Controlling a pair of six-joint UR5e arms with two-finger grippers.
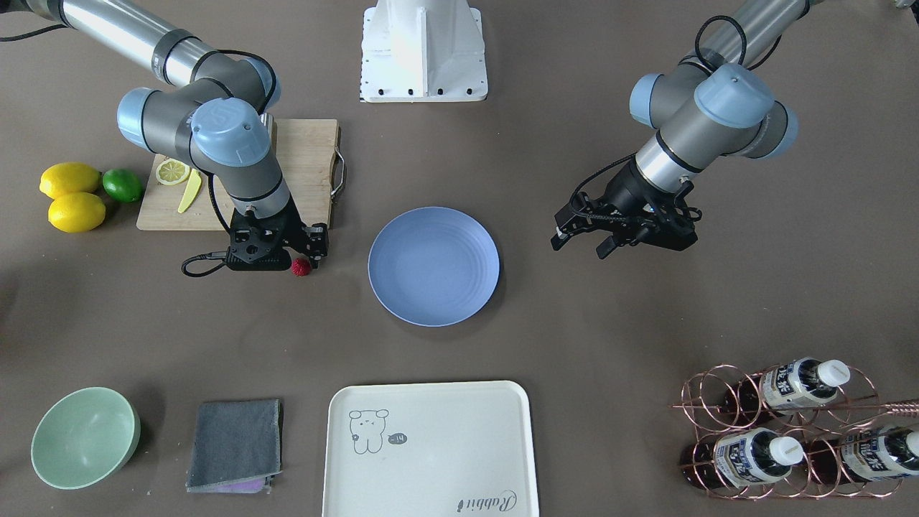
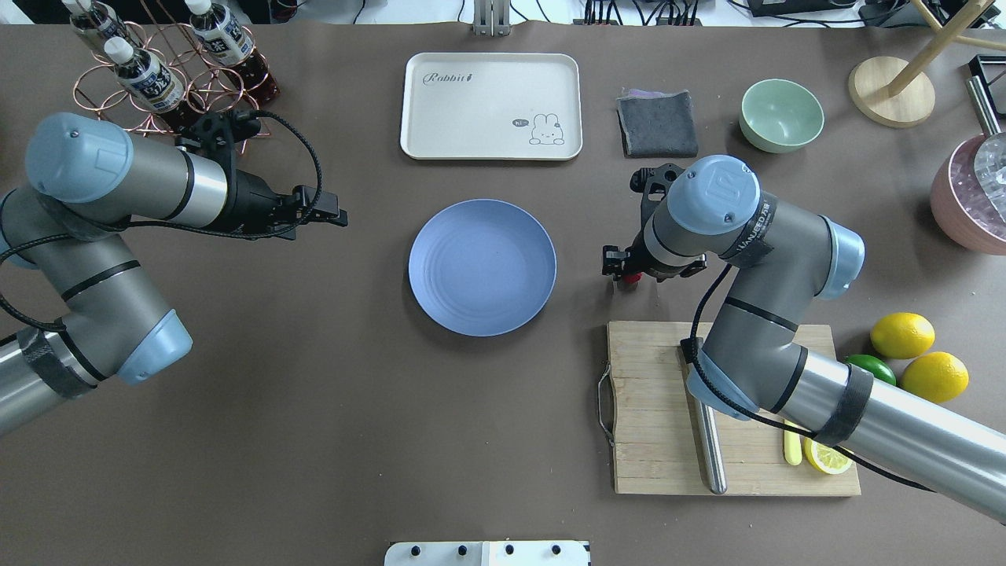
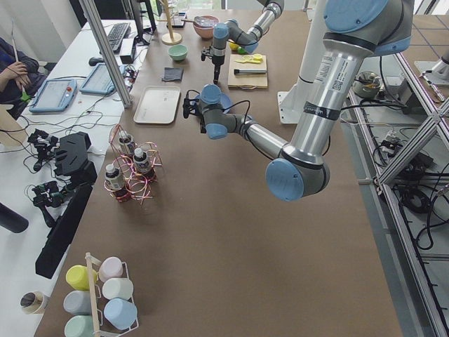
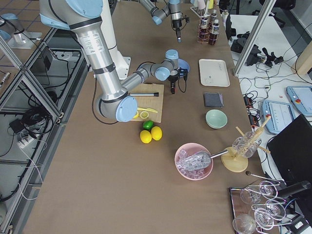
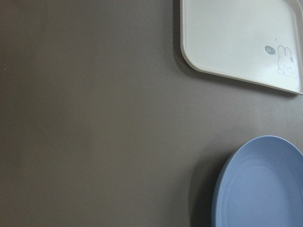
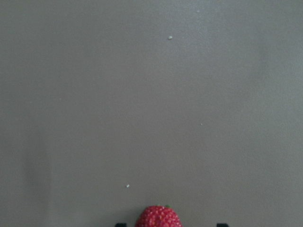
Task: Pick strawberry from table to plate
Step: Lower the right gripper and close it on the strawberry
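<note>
- Two lemons [image 2: 902, 335] and a lime [image 2: 868, 368] sit closest to the robot's base on the right-arm side. They are just beside a wooden cutting board [image 2: 652, 409] that carries a lemon slice [image 2: 825, 457].
- Just past the board's far edge you see the right gripper [image 1: 307, 253] pointing straight down, low over the table [image 1: 574, 337].
- Its fingers are spread. In the right wrist view you can see both dark tips standing clear of the strawberry [image 1: 301, 266], one on either side.
- Your strawberry lies on the bare table between those tips, near the blue plate [image 1: 434, 266] but apart from its rim.
- The plate sits mid-table, between the two arms.
- On the plate's other side, the left gripper [image 1: 580, 245] hangs above the table, fingers parted and gripping no object.
- Farthest from the base you find a cream tray [image 2: 491, 106], a folded grey cloth [image 2: 658, 124] and a green bowl [image 2: 782, 115]. A copper wire rack [image 2: 169, 94] of bottles stands at the left-arm corner.
</note>
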